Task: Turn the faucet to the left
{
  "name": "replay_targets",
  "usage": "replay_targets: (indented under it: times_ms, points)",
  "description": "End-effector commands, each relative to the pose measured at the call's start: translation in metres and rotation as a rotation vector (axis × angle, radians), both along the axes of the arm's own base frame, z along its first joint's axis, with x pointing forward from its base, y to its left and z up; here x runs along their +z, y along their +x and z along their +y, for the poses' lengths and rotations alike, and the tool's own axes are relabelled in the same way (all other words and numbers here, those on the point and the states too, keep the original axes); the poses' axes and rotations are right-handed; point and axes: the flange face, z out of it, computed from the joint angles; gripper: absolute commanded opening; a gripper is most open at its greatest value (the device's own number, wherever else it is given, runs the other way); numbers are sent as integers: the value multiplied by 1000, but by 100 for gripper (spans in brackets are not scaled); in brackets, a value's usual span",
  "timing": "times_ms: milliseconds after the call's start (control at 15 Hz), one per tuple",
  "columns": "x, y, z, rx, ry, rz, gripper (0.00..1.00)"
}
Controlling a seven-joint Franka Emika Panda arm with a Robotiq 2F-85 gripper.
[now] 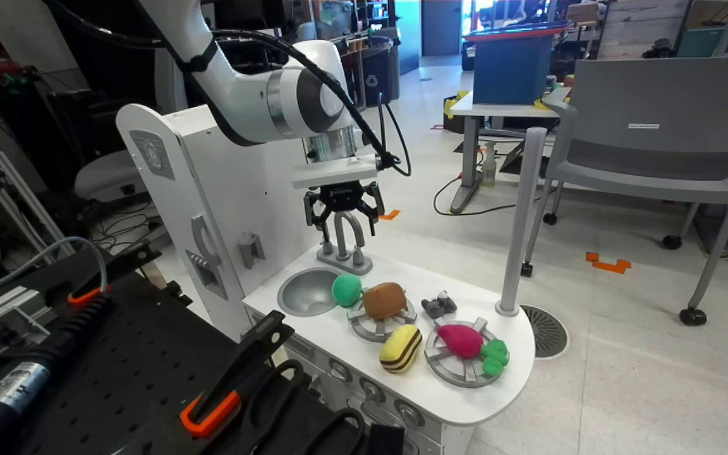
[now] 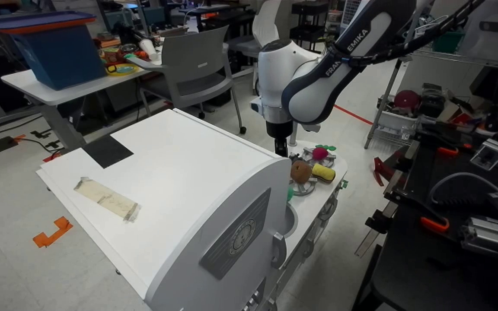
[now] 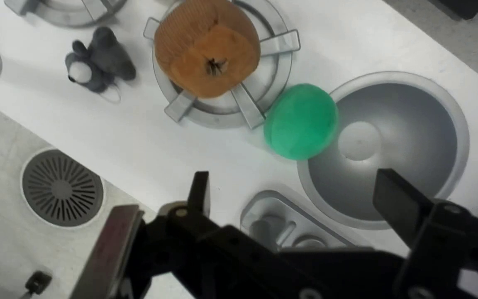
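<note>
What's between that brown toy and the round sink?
The wrist view shows part of the grey burner, then a green toy overlapping the rim of the sink.

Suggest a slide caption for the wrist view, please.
Open gripper near the toy faucet; green toy at the sink rim, brown toy on a burner.

Bluish glare flanks the far door (image 1: 441,28); shadows are soft; the sink basin (image 3: 413,120) gleams.
</note>
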Motion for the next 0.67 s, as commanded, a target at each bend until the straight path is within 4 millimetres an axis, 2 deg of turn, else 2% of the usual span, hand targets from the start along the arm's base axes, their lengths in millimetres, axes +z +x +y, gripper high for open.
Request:
replay_targets:
  times_ms: [0, 333, 600]
  points:
    - [-9, 17, 8, 101, 56, -56, 100]
    - [-21, 33, 9, 170, 54, -79, 100]
    - [-36, 35, 14, 215, 53, -73, 100]
